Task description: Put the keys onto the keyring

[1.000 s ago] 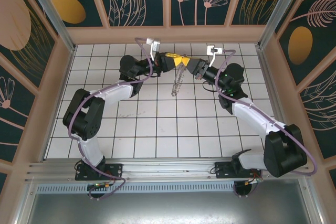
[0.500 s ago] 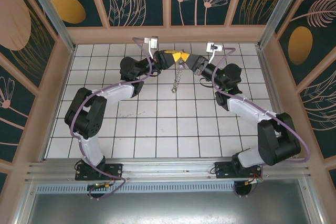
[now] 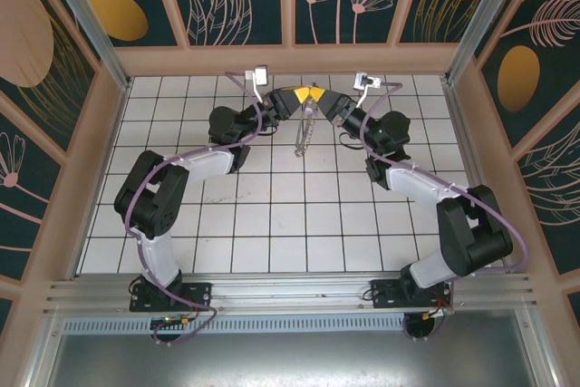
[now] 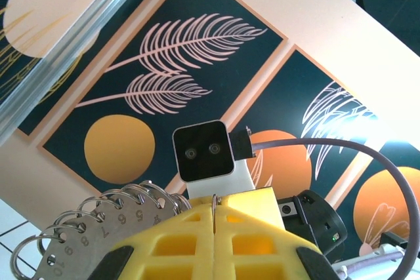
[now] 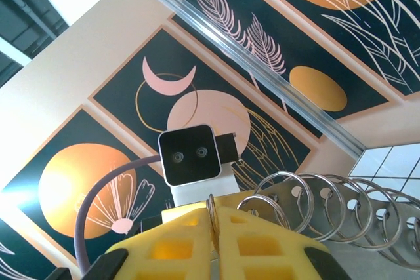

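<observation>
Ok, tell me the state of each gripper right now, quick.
The left gripper is shut on the keyring.
The right gripper is shut on the keyring too, with a thin ring pinched between its fingers.

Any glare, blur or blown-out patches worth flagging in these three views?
Top external: evenly lit, sharp; the thin keyring reads clearly against the tiles. Left wrist: wall band at upper right blown out pale; yellow fingers slightly soft up close. Right wrist: upper-left corner burnt white; metal rings glint.
</observation>
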Controlling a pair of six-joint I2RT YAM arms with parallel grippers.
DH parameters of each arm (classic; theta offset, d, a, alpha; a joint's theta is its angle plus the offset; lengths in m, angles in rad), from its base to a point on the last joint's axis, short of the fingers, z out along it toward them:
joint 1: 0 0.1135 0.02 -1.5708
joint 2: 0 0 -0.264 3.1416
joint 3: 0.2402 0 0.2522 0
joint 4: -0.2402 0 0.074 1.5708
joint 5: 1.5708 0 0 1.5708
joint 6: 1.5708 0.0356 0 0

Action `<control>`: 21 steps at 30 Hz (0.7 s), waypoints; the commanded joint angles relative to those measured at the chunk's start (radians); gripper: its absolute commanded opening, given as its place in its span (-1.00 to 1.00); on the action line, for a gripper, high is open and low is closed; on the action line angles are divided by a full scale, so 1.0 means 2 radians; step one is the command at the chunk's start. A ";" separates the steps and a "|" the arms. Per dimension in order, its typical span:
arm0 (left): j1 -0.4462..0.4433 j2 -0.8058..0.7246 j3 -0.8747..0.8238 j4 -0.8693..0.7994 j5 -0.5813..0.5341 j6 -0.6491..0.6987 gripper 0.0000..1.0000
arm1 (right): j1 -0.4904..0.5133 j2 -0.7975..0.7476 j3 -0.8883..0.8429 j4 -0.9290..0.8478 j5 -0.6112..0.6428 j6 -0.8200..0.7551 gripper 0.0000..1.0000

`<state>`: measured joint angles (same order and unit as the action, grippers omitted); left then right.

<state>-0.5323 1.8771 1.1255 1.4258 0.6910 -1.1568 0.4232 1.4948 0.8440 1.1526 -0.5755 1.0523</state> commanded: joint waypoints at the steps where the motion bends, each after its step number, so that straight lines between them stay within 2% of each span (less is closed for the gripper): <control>1: -0.017 -0.007 -0.007 0.019 -0.001 0.012 -1.00 | 0.017 0.011 0.026 0.013 -0.001 0.007 -0.79; 6: -0.017 -0.011 -0.010 -0.003 -0.010 0.032 -1.00 | 0.021 0.015 0.032 -0.001 0.005 0.002 -1.00; 14: -0.016 -0.022 -0.009 -0.048 -0.018 0.070 -1.00 | 0.016 0.009 0.037 -0.025 -0.002 -0.023 -1.00; 18: -0.015 -0.030 -0.004 -0.081 -0.025 0.096 -0.62 | 0.003 0.007 0.049 -0.042 -0.022 -0.035 -1.00; 21: -0.009 -0.034 -0.001 -0.102 -0.028 0.108 -0.47 | -0.010 0.009 0.060 -0.052 -0.039 -0.038 -1.00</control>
<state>-0.5320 1.8431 1.1080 1.2781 0.5884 -1.0050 0.4118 1.5196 0.9043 1.0443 -0.5888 1.0042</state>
